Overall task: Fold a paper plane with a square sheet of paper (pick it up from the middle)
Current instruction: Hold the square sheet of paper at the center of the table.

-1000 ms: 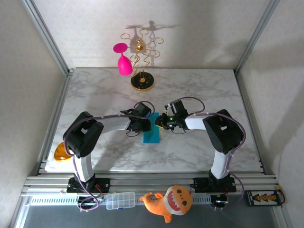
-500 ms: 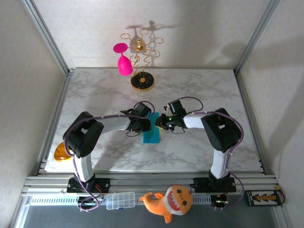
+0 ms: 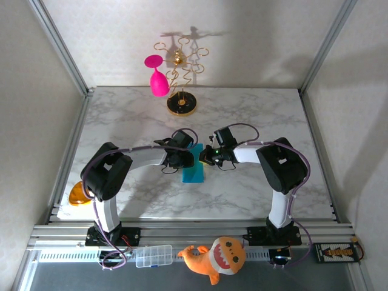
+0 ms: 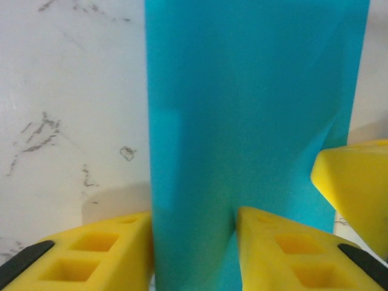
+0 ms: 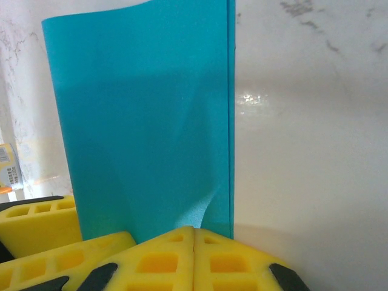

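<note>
Two grippers meet at the centre of the overhead frame, the left gripper [image 3: 182, 159] and the right gripper [image 3: 205, 159] over the upper half of the folded blue sheet of paper [image 3: 193, 174]. At the left wrist the fingers [image 4: 91, 254] stand apart, astride the strip. At the right wrist they are clenched on its right edge, so the crease wants slow, even pressing without dragging.

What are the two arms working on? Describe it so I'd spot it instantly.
Look at the middle of the marble table, where the left pincer and right pincer meet. There lies the turquoise paper, a narrow folded strip, the only blue thing there.
</note>
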`<state>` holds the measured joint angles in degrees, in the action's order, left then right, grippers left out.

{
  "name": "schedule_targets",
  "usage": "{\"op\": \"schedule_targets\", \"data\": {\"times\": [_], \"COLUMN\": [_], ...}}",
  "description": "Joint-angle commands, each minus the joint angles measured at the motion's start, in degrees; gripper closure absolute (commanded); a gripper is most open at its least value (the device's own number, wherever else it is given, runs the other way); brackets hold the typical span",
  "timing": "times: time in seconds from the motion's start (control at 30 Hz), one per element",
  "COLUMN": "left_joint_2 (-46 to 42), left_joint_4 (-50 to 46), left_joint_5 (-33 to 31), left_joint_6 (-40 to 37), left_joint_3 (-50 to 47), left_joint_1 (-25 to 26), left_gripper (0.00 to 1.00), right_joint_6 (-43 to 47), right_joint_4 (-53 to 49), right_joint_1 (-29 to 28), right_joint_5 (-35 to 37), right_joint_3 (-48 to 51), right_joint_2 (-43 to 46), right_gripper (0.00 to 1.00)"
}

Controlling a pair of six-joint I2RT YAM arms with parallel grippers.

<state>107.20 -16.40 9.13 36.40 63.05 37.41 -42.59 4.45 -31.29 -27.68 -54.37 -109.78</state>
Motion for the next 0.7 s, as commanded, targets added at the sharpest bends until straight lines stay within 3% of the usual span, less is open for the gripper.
{"op": "schedule_targets", "data": {"times": [0.0,0.13,0.27,0.5,0.67], "left_joint_2": [2.2,-3.8,-5.7,-4.2,-0.1], "left_joint_4": [-6.2,-7.3,-5.0,1.3,2.6], "left_joint_5": [-5.8,-5.5,0.1,12.1,15.0], "left_joint_6": [-2.3,-2.2,-1.4,0.1,1.0], "left_joint_3": [0.2,3.0,4.5,4.6,5.1], "left_joint_1": [-1.7,-2.6,-2.6,-2.4,-1.6], "left_gripper": [0.56,0.52,0.53,0.69,0.78], "right_joint_6": [1.9,1.7,1.7,1.3,1.2], "right_joint_4": [-10.6,-10.8,-11.3,-12.0,-12.4], "right_joint_1": [-1.3,-1.3,-1.3,-1.5,-1.5], "right_joint_5": [9.7,10.9,11.9,14.0,14.8], "right_joint_3": [4.5,5.1,5.1,5.2,5.0], "right_joint_2": [-7.7,-8.1,-8.4,-8.7,-9.1], "right_gripper": [0.93,0.94,0.96,0.98,0.98]}}
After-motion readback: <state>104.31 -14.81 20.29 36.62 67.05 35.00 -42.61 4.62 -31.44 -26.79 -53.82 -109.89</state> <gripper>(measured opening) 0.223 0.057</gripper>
